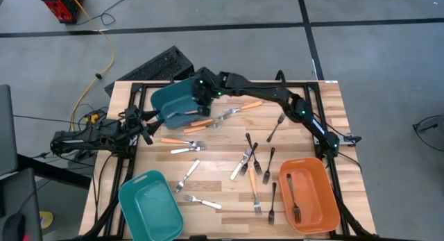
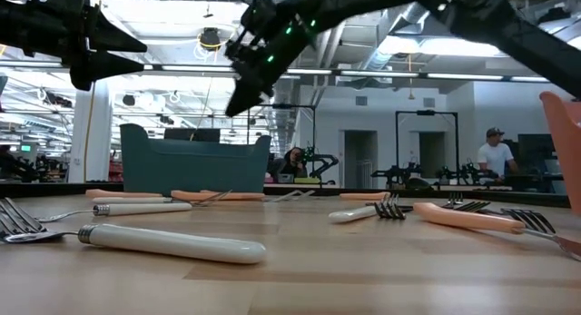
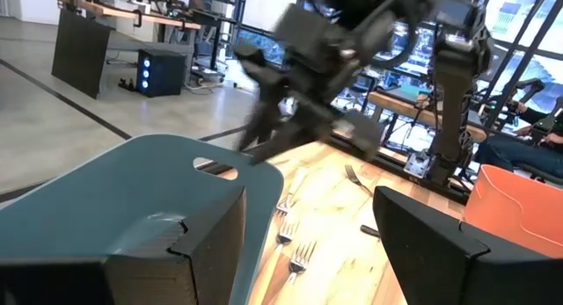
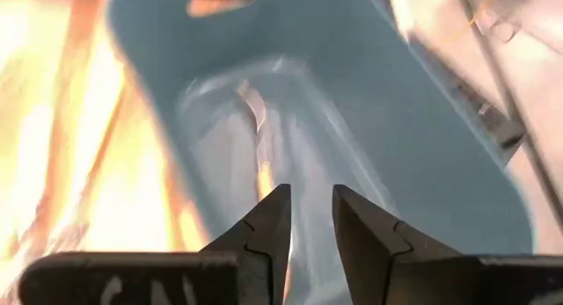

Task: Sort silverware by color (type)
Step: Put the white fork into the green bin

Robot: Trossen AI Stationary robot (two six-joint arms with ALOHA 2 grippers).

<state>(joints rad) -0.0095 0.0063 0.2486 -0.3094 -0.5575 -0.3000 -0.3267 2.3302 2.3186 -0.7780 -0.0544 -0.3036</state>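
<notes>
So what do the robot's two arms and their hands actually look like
Both arms are dark, nearly black, built of jointed segments. The right arm shows small green lights near its wrist and along its links. The left arm is equally dark, with thin cables alongside it. The right hand has two black wedge-shaped fingers tapering to points; white lettering marks the body behind them. The left hand's fingers are broad, blocky and black.

Left hand [image 3: 308,252] fingers flank teal bin [image 3: 141,199]; forks [image 3: 295,243] beyond.

Place: robotics lab in an open industrial hall
Evidence: concrete floor [image 1: 388,67], ceiling strip lights [image 2: 381,74], other robot rigs [image 2: 313,161], seated person [image 2: 495,156]
</notes>
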